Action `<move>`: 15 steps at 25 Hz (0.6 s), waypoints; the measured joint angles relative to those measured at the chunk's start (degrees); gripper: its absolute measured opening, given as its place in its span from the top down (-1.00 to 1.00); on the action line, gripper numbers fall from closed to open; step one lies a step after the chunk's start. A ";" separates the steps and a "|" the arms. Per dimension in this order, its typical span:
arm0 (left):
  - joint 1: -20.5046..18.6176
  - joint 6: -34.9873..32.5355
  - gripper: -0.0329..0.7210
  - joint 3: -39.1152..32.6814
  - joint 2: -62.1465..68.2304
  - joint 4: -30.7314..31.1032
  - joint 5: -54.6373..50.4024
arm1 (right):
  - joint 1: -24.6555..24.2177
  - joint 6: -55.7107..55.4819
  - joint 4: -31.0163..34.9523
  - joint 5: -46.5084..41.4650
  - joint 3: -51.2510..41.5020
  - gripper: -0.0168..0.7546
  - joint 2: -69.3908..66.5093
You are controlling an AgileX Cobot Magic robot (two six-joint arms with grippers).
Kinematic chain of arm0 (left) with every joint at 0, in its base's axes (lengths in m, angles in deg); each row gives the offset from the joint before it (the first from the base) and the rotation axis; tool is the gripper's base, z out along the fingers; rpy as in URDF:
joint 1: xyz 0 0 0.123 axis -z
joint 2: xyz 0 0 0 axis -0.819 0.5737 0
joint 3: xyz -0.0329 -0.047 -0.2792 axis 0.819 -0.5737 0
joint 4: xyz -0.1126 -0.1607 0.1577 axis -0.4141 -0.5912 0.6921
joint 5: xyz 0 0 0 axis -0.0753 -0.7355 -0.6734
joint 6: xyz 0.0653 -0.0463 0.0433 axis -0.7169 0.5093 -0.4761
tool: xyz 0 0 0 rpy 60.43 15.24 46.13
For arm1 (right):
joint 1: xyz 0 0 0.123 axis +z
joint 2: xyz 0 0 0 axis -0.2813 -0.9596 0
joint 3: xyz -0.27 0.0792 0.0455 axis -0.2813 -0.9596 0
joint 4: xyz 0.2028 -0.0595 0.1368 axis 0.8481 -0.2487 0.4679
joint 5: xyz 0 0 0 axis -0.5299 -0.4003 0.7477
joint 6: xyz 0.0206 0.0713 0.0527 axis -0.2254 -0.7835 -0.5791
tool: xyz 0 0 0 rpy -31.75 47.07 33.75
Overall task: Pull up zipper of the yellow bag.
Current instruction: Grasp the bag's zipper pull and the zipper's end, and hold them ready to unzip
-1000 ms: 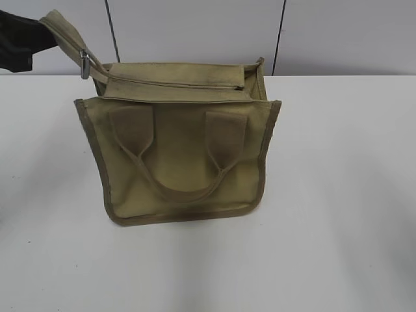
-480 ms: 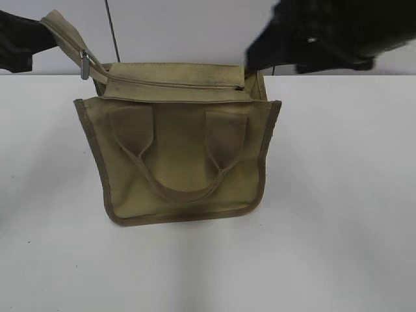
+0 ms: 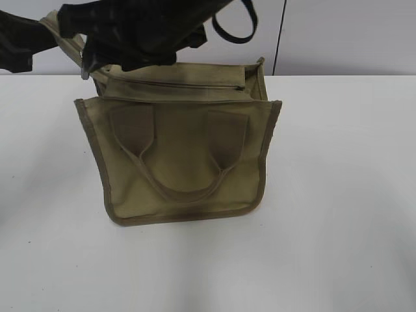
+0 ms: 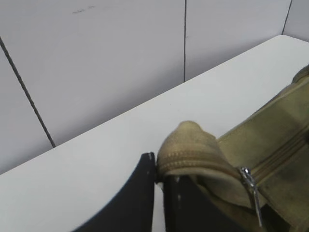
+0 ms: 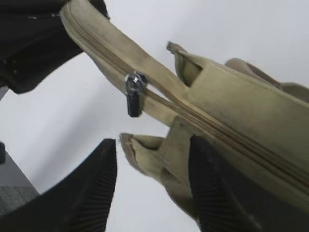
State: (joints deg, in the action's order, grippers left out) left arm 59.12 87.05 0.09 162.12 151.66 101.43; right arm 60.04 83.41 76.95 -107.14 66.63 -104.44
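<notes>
A white table (image 3: 338, 195) meets a grey panelled wall (image 3: 338, 36)

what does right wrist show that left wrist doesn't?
Only the right wrist view: the right gripper open, its ribbed fingers spread below the strip, the zipper pull hanging free, not between them, and the bag's corner flaps.

Only the left wrist view: the wall panels and table edge.

Both: the left gripper pinching the end of the zipper strip, the yellow bag, the zipper line and the metal pull, hanging near the strip's held end.
</notes>
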 joint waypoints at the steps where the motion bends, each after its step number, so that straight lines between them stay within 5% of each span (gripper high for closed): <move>1: 0.00 0.00 0.89 0.00 0.00 0.00 0.00 | 0.20 0.00 0.09 0.00 1.62 0.01 -1.21; 15: 0.00 0.00 0.89 0.06 0.00 0.00 0.05 | 0.97 -2.92 3.55 1.59 7.62 0.23 -8.65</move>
State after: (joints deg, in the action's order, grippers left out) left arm 59.12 87.05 0.15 162.12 151.66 101.48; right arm 61.01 80.49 80.50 -105.55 74.25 -113.09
